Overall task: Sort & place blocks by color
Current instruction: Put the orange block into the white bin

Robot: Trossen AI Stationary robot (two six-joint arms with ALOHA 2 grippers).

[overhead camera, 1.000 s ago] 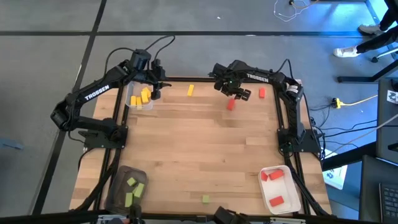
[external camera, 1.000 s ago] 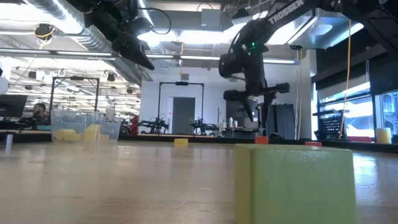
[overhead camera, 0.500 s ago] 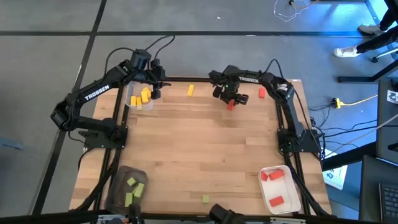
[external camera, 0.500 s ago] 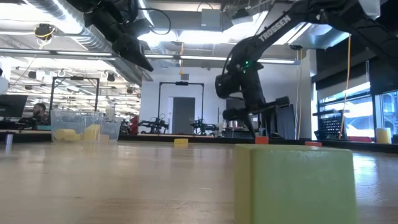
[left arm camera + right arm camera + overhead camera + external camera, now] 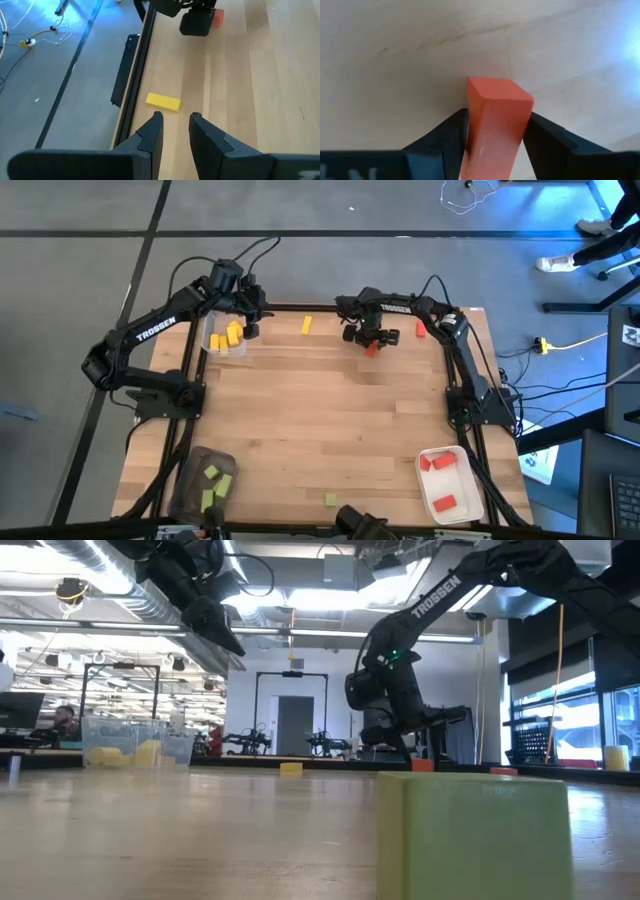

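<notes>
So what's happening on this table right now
Two robot arms are sorting small coloured blocks into trays. The right tool has a red block between its fingers at the far side of the table. The left tool hangs open above the clear tray of yellow blocks. One yellow block lies loose nearby.

The right end effector (image 5: 368,343) reaches low over the far side of the bench, its fingers (image 5: 445,137) open around a red block (image 5: 496,117). The left end effector (image 5: 250,320) hangs raised at the far left corner, fingers (image 5: 150,135) slightly parted (nothing between them).
</notes>
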